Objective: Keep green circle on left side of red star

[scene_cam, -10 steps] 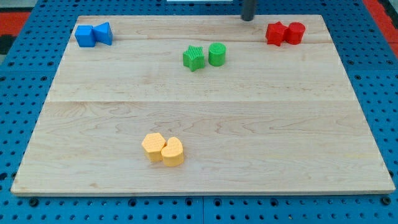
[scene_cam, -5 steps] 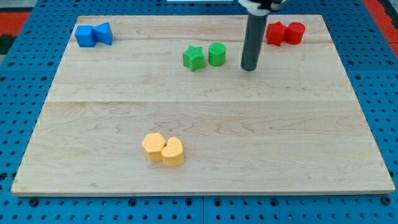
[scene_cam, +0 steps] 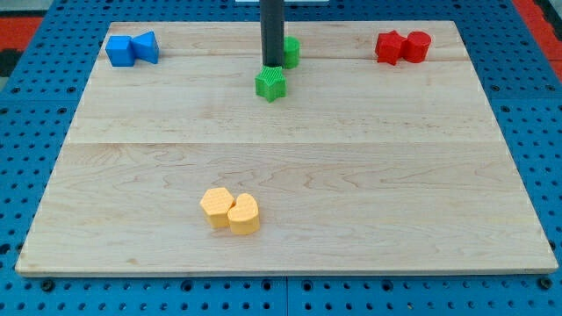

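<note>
The green circle lies near the view's top centre, partly hidden behind my rod. My tip is at the circle's lower left edge, just above the green star. The red star lies far to the right at the view's top right, touching a red circle on its right. The green circle is well left of the red star.
Two blue blocks sit touching at the view's top left. Two yellow blocks sit touching at the lower middle. The wooden board lies on a blue perforated table.
My tip has swept left from the right of the green circle to between the two green blocks. The green circle has moved up and slightly left; the green star has shifted slightly down.
</note>
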